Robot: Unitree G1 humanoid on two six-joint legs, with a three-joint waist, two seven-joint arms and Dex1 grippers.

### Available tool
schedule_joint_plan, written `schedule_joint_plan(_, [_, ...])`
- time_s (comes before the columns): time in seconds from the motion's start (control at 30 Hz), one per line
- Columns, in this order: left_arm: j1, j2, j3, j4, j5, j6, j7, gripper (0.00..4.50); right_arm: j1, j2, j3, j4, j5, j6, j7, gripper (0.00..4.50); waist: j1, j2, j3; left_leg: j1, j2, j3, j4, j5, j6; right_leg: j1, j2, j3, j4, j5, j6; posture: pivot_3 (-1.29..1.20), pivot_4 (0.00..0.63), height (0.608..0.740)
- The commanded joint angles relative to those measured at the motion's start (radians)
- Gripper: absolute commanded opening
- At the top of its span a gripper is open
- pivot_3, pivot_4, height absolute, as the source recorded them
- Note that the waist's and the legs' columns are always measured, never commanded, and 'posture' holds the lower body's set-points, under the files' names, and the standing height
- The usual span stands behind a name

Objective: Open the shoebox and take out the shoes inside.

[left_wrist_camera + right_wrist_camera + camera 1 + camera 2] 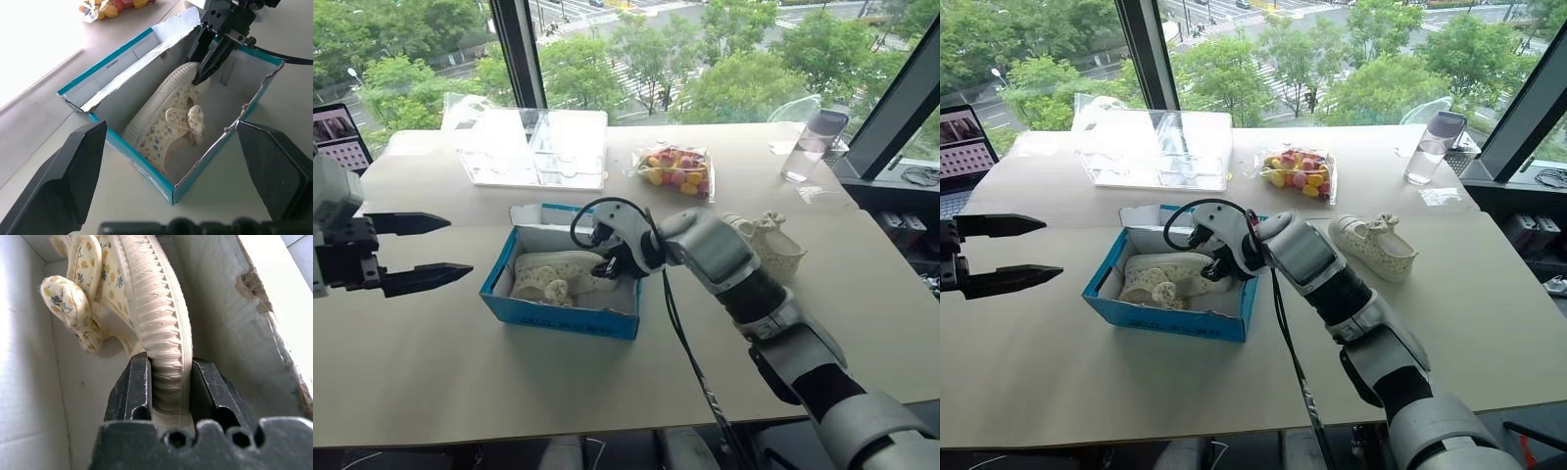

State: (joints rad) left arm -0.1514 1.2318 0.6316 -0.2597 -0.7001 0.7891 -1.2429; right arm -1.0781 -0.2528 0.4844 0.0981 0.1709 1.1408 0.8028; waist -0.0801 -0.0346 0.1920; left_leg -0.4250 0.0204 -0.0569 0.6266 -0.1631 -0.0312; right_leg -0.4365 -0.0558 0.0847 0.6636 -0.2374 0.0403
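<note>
The blue shoebox (563, 318) stands open in the middle of the table, its torn flap at the far side. One cream shoe (548, 274) with a small flower print lies on its side inside it. My right gripper (612, 264) reaches down into the box and is shut on that shoe's ribbed sole edge (168, 357). In the right wrist view a black finger (132, 387) presses each side of the sole. The other shoe (1373, 245) sits on the table to the right of the box. My left gripper (460, 247) hangs open to the left of the box, holding nothing.
A clear plastic box (536, 147) stands behind the shoebox. A bag of coloured sweets (677, 171) lies to its right, and a tumbler (811, 145) stands at the far right. A screen (337, 137) is at the far left. The table's front edge is near.
</note>
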Motion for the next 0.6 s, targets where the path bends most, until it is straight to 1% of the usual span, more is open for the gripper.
schedule_joint_plan(0.03, [-0.029, 0.017, 0.014, 0.001, -0.015, -0.006, 0.007, 4.5, -0.037, -0.037, -0.074, -0.12, 0.057, 0.019, 0.035, 0.56, 0.001, 0.0, 0.0, -0.001, 0.0, 0.0, 0.0, 0.0, 0.0, 0.0, 0.0, 0.0, 0.0, 0.0, 0.0, 0.0, 0.15, 0.74])
schedule_joint_plan(0.1, [-0.036, 0.018, 0.006, 0.004, -0.018, -0.008, 0.009, 4.5, -0.07, -0.067, -0.148, -0.135, 0.119, 0.043, 0.077, 0.56, 0.001, 0.0, 0.0, -0.001, 0.0, 0.0, 0.0, 0.0, 0.0, -0.001, 0.0, 0.0, 0.0, 0.0, 0.0, 0.0, 0.15, 0.74])
schedule_joint_plan(0.2, [-0.054, 0.016, -0.022, 0.01, -0.02, -0.018, 0.008, 4.5, -0.129, -0.111, -0.253, -0.119, 0.18, 0.071, 0.097, 0.56, 0.005, 0.0, 0.0, -0.003, 0.0, 0.0, 0.0, 0.0, 0.0, -0.002, 0.0, 0.0, 0.0, 0.0, 0.0, 0.0, 0.15, 0.74])
schedule_joint_plan(0.4, [-0.132, 0.008, -0.047, 0.033, -0.062, -0.023, -0.003, 4.5, -0.169, -0.149, -0.341, -0.128, 0.243, 0.114, 0.084, 0.56, 0.007, 0.0, 0.0, -0.002, 0.0, 0.0, 0.0, 0.0, 0.0, -0.002, 0.0, 0.0, -0.001, 0.0, 0.0, 0.0, 0.15, 0.74])
schedule_joint_plan(0.47, [-0.196, -0.002, -0.052, 0.043, -0.115, -0.001, 0.012, 4.5, -0.178, -0.177, -0.384, -0.134, 0.268, 0.133, 0.082, 0.56, 0.008, 0.0, 0.0, -0.003, 0.0, 0.0, 0.0, 0.0, 0.0, -0.002, 0.0, 0.0, 0.0, 0.0, 0.0, 0.0, 0.15, 0.74])
schedule_joint_plan(0.5, [-0.224, -0.006, -0.056, 0.047, -0.134, 0.007, 0.017, 4.5, -0.184, -0.196, -0.408, -0.131, 0.282, 0.143, 0.082, 0.56, 0.009, 0.0, 0.0, -0.004, 0.0, 0.0, 0.0, 0.0, 0.0, -0.002, 0.0, 0.0, -0.001, 0.0, 0.0, 0.0, 0.15, 0.74])
schedule_joint_plan(0.6, [-0.299, -0.015, -0.076, 0.062, -0.183, 0.029, 0.037, 4.5, -0.184, -0.297, -0.454, -0.109, 0.303, 0.141, 0.102, 0.56, 0.014, 0.0, 0.0, -0.005, -0.001, 0.0, 0.0, 0.0, 0.0, -0.002, -0.001, 0.0, -0.001, 0.0, 0.0, 0.0, 0.15, 0.74])
